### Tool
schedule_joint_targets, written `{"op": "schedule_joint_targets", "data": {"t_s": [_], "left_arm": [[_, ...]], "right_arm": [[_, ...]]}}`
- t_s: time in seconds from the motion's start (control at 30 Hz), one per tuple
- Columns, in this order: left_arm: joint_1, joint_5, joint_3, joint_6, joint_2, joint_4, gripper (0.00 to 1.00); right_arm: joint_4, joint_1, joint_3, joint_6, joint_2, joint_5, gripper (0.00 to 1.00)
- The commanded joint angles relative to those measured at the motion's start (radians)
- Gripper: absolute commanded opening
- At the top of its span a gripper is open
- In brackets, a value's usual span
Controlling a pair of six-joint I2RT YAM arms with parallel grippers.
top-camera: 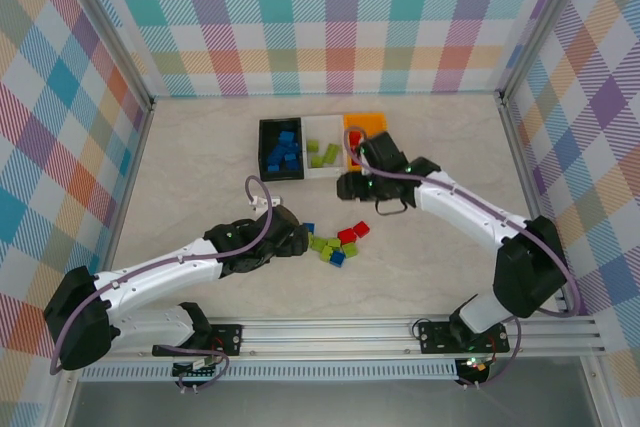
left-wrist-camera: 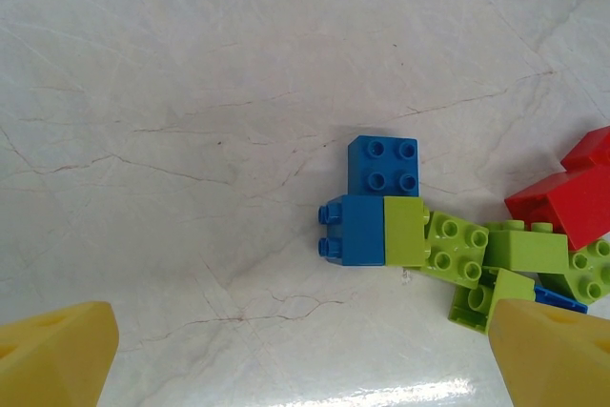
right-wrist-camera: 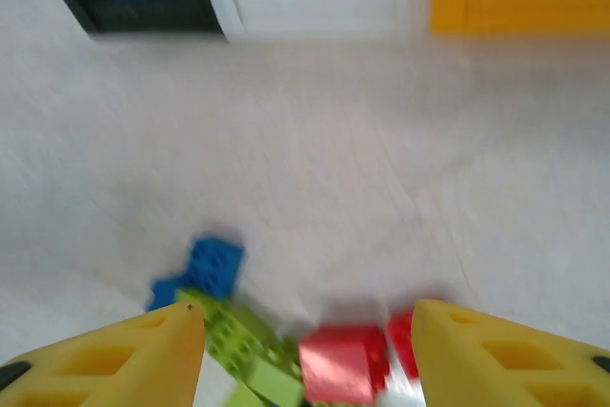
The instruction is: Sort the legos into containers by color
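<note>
The loose legos lie in a small pile mid-table: blue, lime green and red bricks touching one another. My left gripper hovers open just left of the pile, nothing between its yellow fingers; from above it sits beside the pile's blue brick. My right gripper is open and empty, in a blurred view with a red brick and green bricks below it. From above it is near the containers: black, white, orange.
The black bin holds blue bricks, the white bin green ones, the orange bin red ones. Plaid walls enclose the table on three sides. Bare marble tabletop lies left of the bins.
</note>
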Motion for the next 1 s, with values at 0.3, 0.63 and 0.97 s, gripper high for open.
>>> {"op": "schedule_joint_targets", "data": {"t_s": [0.3,0.63,0.97], "left_arm": [[0.013,0.002,-0.010,0.007,0.009,0.024,1.00],[0.020,-0.026,-0.010,0.009,-0.020,-0.001,1.00],[0.026,-0.026,0.002,0.008,-0.020,-0.018,1.00]], "right_arm": [[0.036,0.025,-0.194,0.050,0.046,0.125,0.57],[0.002,0.072,-0.232,-0.009,0.052,0.154,0.62],[0.036,0.092,-0.174,-0.033,0.157,0.187,0.63]]}}
